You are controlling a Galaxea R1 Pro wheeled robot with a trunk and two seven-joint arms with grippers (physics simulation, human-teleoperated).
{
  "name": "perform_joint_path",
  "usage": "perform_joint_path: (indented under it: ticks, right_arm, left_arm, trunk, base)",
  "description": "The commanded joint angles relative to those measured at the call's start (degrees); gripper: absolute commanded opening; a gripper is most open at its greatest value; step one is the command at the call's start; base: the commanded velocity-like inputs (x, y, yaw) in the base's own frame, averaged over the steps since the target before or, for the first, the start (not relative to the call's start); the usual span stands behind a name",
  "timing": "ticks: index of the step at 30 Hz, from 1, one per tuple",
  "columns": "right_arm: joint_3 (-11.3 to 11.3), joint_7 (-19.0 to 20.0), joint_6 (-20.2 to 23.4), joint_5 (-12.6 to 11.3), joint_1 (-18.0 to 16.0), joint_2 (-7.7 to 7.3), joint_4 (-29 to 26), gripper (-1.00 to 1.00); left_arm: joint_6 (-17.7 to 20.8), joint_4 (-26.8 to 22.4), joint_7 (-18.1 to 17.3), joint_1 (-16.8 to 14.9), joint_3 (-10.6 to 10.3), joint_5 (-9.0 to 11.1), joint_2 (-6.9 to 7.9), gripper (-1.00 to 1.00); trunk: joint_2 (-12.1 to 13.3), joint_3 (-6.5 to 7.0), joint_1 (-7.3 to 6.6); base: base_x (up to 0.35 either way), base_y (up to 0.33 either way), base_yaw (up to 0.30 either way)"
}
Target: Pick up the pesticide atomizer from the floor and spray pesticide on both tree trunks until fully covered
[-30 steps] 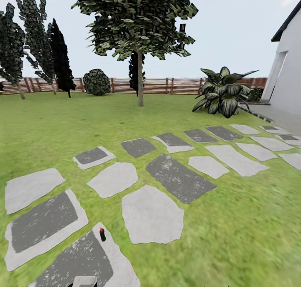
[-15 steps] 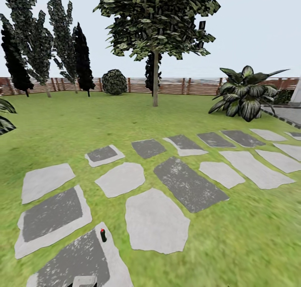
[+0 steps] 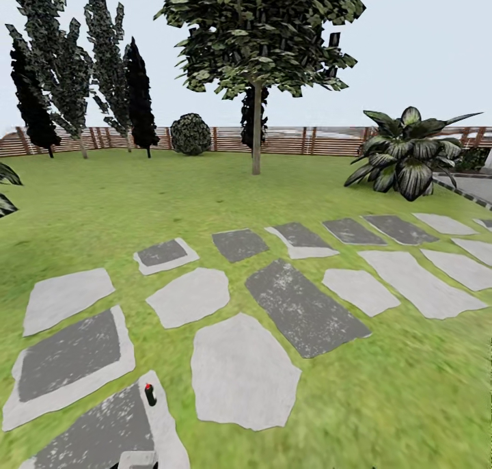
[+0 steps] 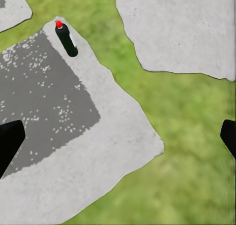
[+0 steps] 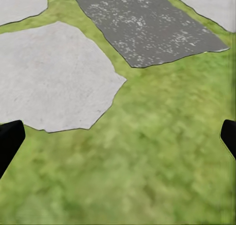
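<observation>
The pesticide atomizer (image 3: 149, 394) is a small dark bottle with a red tip. It stands on a grey stepping stone (image 3: 102, 431) on the floor, near the bottom left of the head view. In the left wrist view the atomizer (image 4: 66, 39) lies ahead of my left gripper (image 4: 118, 141), well apart from it. That gripper is open, with its dark fingertips (image 4: 10, 144) wide apart. My right gripper (image 5: 118, 139) is open too, over bare grass beside a pale stone (image 5: 49, 77). One tree (image 3: 257, 137) with a straight bare trunk stands far off on the lawn.
Several stepping stones (image 3: 304, 308) cross the grass towards the right. A broad-leaved plant (image 3: 403, 154) grows at the back right. Slim dark conifers (image 3: 140, 96) and a round shrub (image 3: 190, 134) stand before the brown slat fence (image 3: 307, 141).
The whole head view has shifted as the camera moved: the tree and fence slid right in the picture, and the atomizer now shows lower and further left. Nothing in the garden moved.
</observation>
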Motion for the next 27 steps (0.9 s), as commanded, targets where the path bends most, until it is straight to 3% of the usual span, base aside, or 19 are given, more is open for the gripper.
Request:
perform_joint_path:
  ticks: [1, 4, 11, 27]
  right_arm:
    - [-0.01, -0.03, -0.17, 0.02, -0.04, 0.00, 0.05, 1.00]
    - [-0.03, -0.05, -0.17, 0.02, -0.04, 0.01, 0.05, 1.00]
    - [-0.05, -0.11, -0.17, 0.02, -0.04, 0.02, 0.05, 1.00]
    - [-0.05, -0.10, -0.17, 0.02, -0.04, 0.06, 0.08, 1.00]
  left_arm:
    - [-0.19, 0.04, 0.01, -0.04, 0.01, 0.05, 0.00, 1.00]
    - [-0.19, 0.04, 0.01, -0.04, 0.47, 0.07, 0.00, 1.00]
    - [-0.48, 0.04, 0.01, -0.04, 4.91, -0.02, 0.31, 1.00]
    - [-0.72, 0.02, 0.01, 0.01, 5.55, -0.02, 0.44, 1.00]
  trunk:
    - [-0.02, -0.06, 0.01]
    - [-0.02, -0.06, 0.01]
    - [-0.02, -0.06, 0.01]
    - [-0.02, -0.06, 0.01]
  base:
    - [0.161, -0.290, 0.001]
    - [0.161, -0.290, 0.008]
    - [0.161, -0.290, 0.163]
    - [0.165, -0.285, 0.276]
